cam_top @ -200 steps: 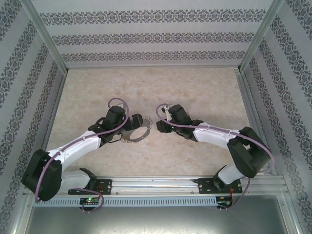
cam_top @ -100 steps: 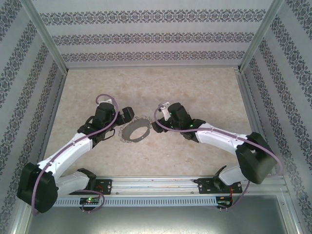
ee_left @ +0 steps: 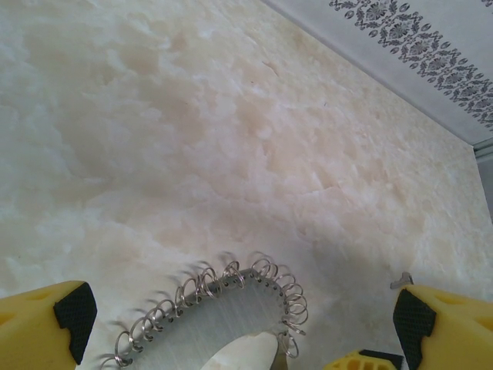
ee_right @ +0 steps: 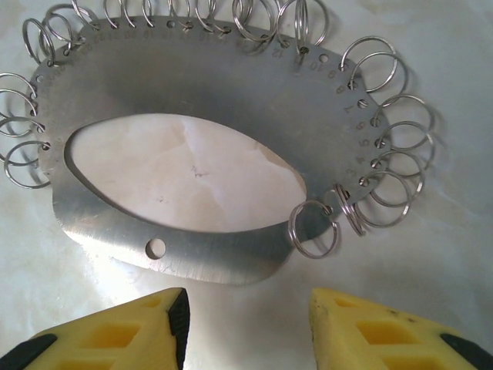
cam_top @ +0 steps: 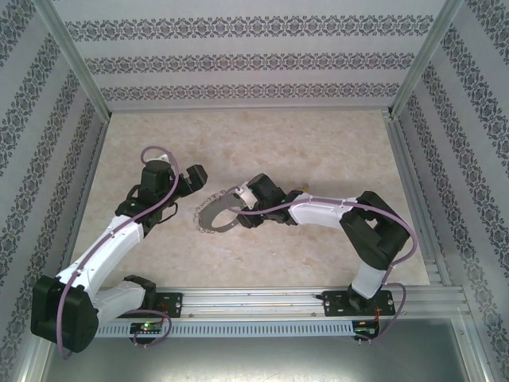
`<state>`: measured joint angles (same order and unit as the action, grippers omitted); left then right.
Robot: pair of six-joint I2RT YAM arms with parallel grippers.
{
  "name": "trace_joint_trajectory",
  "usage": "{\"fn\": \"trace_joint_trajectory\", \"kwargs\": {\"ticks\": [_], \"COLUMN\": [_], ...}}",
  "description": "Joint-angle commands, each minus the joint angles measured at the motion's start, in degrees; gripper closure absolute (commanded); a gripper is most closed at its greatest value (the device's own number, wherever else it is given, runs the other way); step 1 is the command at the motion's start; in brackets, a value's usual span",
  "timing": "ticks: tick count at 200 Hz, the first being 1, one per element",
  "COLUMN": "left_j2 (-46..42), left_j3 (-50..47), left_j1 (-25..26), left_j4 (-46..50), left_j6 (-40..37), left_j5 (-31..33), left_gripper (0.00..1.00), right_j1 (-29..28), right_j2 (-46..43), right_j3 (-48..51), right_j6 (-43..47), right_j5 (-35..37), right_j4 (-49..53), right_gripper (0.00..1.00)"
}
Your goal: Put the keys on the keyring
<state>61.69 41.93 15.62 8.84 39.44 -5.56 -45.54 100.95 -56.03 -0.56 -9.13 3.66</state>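
Left gripper (cam_top: 193, 177): withdrawn leftward off keyring (cam_top: 216, 215), jaws wide apart. Right gripper (ee_right: 246, 312): advanced to keyring's rim, jaws apart, gripping nothing.

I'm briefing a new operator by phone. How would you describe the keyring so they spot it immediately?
Start at the middle of the pale marble-look table, between the left gripper and right gripper. The keyring lies flat there: a grey oval metal plate with a big hole, fringed with silvery wire rings, unlike the yellow-tipped grippers.

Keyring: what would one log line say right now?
keyring on table | left claw open, near it | right claw open, at its rim
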Motion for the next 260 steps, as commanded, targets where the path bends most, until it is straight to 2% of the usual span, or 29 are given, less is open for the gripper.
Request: {"fn": "trace_joint_trajectory", "kwargs": {"ticks": [1,43,143,210,260], "left_j2": [-0.87,-0.87,-1.12,-0.88,-0.74], "left_j3": [1.73,1.30,0.90,0.10,-0.51], "left_j1": [-0.93,-1.28,-1.53,-1.75,-1.97], "left_j4": [1.69,1.17,-0.21,-1.66,-2.56], "left_j6": [-1.20,-1.12,-0.87,-0.51,-0.24], "left_j5": [-1.04,-1.72,-2.83,-3.51,-3.78], "left_gripper": [0.00,0.00,0.00,0.00,0.00], "right_j1": [-0.27,-0.25,-0.28,-0.43,-0.71], "right_j2": [2.33,4.58,8.36,10.23,12.15], "right_j3": [-2.71,-4.17,-7.39,-8.04,-9.99], "right_j6": [1.52,1.64,3.41,4.47,4.95], "right_j5": [-1.29,-1.03,6.10,11.47,12.97], "right_j4": [0.83,0.82,1.58,0.80,0.10], "right_gripper": [0.56,0.59,0.59,0.67,0.80]}}
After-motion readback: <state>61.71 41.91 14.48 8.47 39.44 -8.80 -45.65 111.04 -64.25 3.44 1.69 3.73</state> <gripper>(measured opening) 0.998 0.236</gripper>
